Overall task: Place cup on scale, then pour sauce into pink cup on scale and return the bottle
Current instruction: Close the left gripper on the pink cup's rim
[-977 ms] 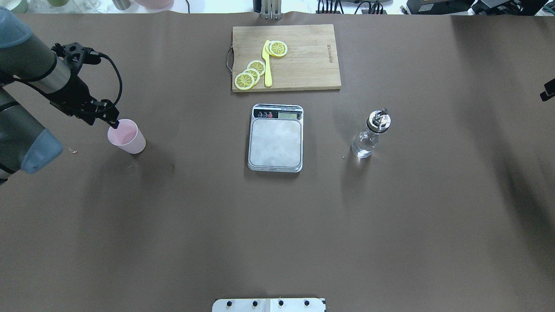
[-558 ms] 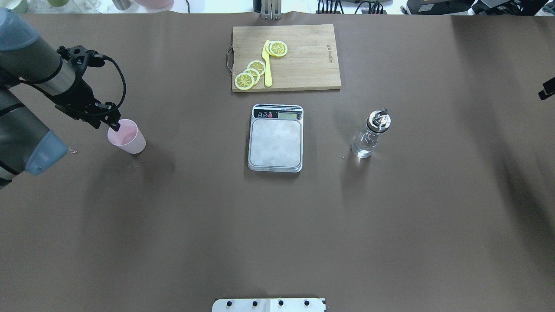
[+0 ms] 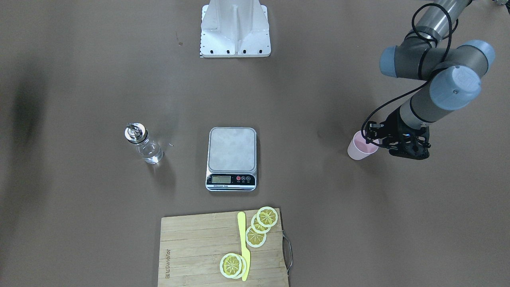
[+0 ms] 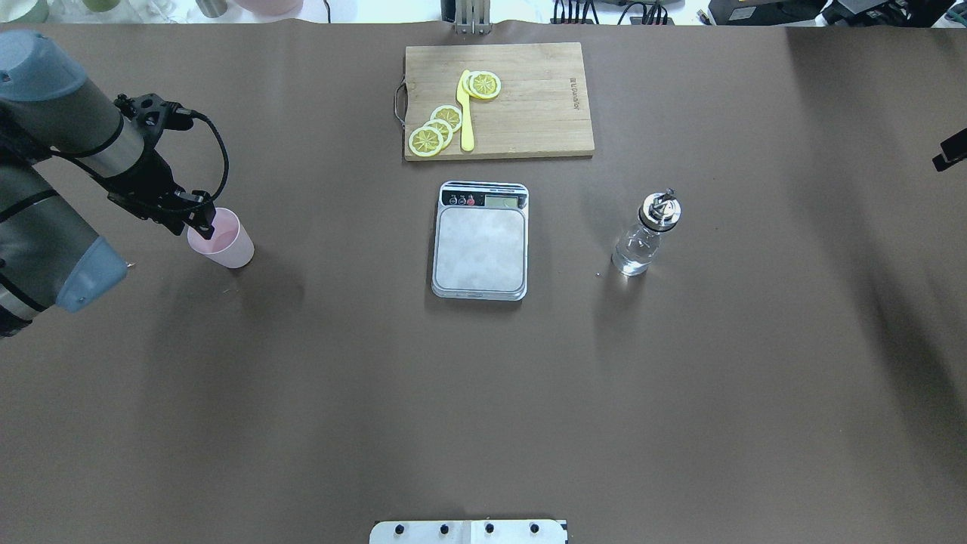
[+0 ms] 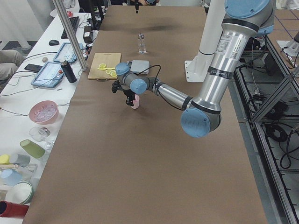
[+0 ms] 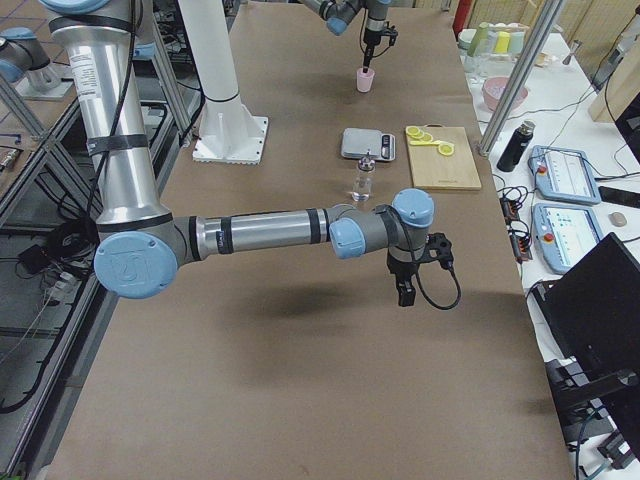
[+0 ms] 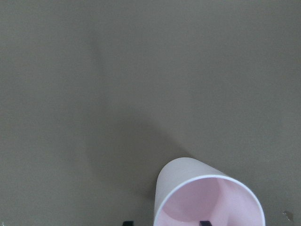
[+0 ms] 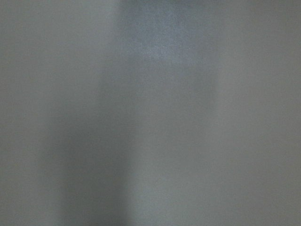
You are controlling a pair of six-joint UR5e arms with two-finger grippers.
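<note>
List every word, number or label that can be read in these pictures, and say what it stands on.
Nothing can be read with certainty.
Brand mark burnt into the cutting board near one short edge: too small to read.
Small print under the display of the scale: too small.
Marks on its buttons: too small.
Display digits: none legible.

arms (image 4: 94, 143): silver-grey tubes | joint caps (image 4: 89, 273): light blue | left end effector (image 4: 208, 224): black | cable (image 4: 224, 160): black, looped
</note>
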